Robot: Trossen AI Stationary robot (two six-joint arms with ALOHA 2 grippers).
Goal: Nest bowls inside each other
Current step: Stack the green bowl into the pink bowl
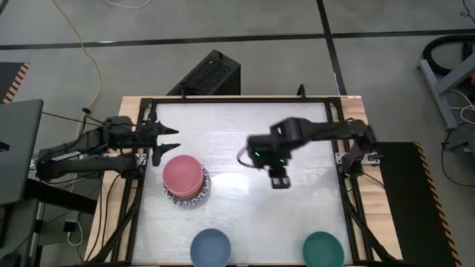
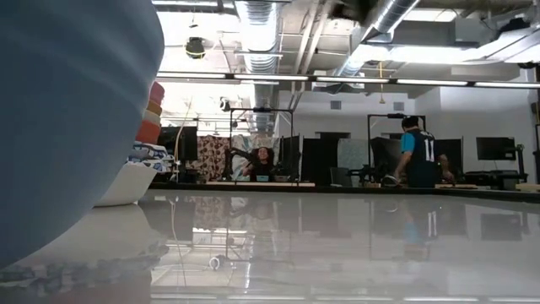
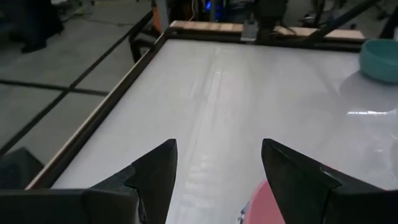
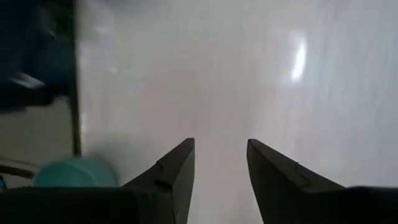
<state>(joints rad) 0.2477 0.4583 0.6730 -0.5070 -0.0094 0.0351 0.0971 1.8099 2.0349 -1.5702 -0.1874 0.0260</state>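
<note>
Most bowls already sit nested in the stack (image 1: 185, 180) topped by a pink one near the part-open, empty left gripper (image 1: 169, 141), while the blue bowl (image 1: 211, 247) and green bowl (image 1: 323, 249) wait apart at the front edge, the empty right gripper (image 1: 279, 180) part-open over bare table (image 1: 245, 133), lower bowls mostly hidden.

Right gripper (image 4: 221, 165): two dark wedge-shaped fingers (image 4: 177, 171), parted with a narrow gap, nothing between them, only bare surface showing through the gap. Tabletop (image 4: 205, 74): pale, glossy, with one bright streak of reflected light (image 4: 300, 59). Table edge (image 4: 76, 93): a dark straight strip bordering the pale surface, with blurred dark shapes beyond it. Dark green bowl (image 4: 76, 173): teal-looking rounded form, partly visible, beside one finger near the table edge.
</note>
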